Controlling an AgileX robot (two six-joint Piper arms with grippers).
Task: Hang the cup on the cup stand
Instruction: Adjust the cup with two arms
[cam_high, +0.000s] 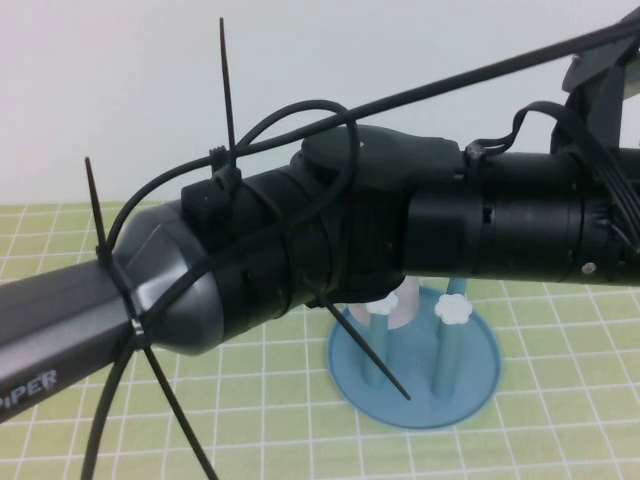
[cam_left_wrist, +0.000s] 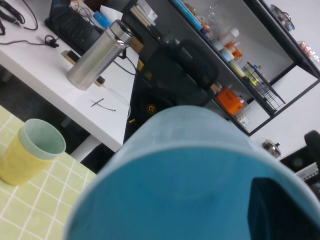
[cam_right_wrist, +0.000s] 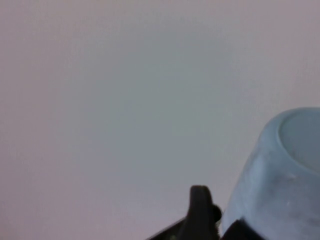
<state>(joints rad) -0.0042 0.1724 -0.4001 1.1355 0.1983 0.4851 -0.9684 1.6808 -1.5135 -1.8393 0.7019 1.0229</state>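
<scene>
The light blue cup (cam_left_wrist: 190, 185) fills the left wrist view, seen from its mouth. My left gripper (cam_left_wrist: 305, 205) is shut on its rim, with one dark finger (cam_left_wrist: 280, 210) inside the cup. In the right wrist view the same cup (cam_right_wrist: 285, 175) shows its outside and base against a white wall. My right gripper (cam_right_wrist: 250, 215) is closed around its body, and one black finger (cam_right_wrist: 200, 210) shows beside the wall. The cup stand (cam_high: 480, 385), a teal dish with white-knobbed pegs (cam_high: 455, 308), sits on the mat below the arm. One arm crosses close to the high camera, and the cup is out of view there.
The left arm with its cables blocks most of the high view. A pale pink object (cam_high: 408, 308) stands behind the pegs. A yellow cup (cam_left_wrist: 27, 150) sits on the green grid mat (cam_left_wrist: 45, 210). A white desk holds a steel flask (cam_left_wrist: 97, 55).
</scene>
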